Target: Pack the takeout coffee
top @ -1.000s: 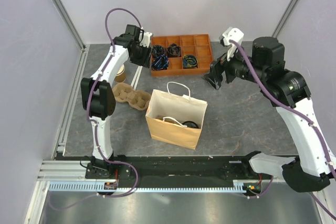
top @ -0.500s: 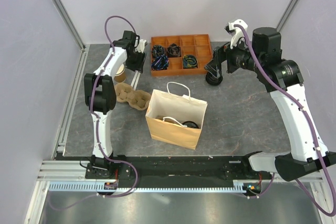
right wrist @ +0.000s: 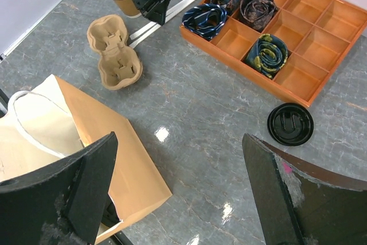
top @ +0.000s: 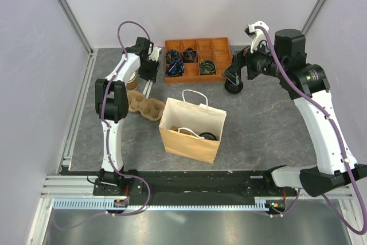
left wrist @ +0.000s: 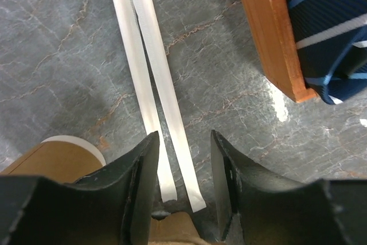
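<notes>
Grey marbled tabletop [top: 269, 130] runs back to pale walls on three sides. Closest to the arm bases stands a brown paper bag [top: 189, 144], upright and open, its white handles raised. Down inside, against the bag's right wall, I can make out a round black top that looks like the takeout coffee [top: 210, 136]; the cup body is hidden by the bag's front.

Just left of the bag lies a pulp cup carrier [top: 143, 106]. Farther back and left of the bag stands a lidless tan cup [top: 132, 80]. The left gripper [left wrist: 183, 136] hangs just beside this cup, over two white strips [left wrist: 152, 84]. Its fingers are partly apart, with only table and strips showing between the tips, and it grips nothing.

Back and right of the bag a loose black lid [right wrist: 290, 123] lies flat on the table. The right gripper [right wrist: 179, 139] hovers above it, fingers spread wide and holding nothing.

Farthest behind the bag sits an orange compartment tray [top: 221, 44], the lid just off its near right corner. Rolled neckties [right wrist: 203, 18] sit in several of the tray's sections.
</notes>
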Robot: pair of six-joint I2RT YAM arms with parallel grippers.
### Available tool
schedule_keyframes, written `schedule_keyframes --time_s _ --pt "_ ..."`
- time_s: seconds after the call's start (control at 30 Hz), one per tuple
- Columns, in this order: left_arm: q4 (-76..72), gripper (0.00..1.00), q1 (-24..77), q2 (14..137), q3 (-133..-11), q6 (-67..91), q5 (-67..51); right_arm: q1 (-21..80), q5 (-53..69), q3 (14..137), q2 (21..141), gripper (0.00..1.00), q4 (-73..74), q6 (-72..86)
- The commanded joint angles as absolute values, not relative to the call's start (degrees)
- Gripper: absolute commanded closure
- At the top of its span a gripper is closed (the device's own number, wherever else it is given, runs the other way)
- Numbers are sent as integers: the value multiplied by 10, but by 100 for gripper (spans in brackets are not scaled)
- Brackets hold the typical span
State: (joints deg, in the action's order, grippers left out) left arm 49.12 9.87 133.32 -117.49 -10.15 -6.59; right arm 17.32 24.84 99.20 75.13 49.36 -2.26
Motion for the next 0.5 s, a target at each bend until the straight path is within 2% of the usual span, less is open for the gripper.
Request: schedule_keyframes --time_s 0.0,0.47 --pt "475 52 97 1353 -1194 -124 -76 170 259 1009 755 2 476 -17" --pt "468 58 108 1393 -1194 -130 -60 168 261 1014 764 2 478 -19"
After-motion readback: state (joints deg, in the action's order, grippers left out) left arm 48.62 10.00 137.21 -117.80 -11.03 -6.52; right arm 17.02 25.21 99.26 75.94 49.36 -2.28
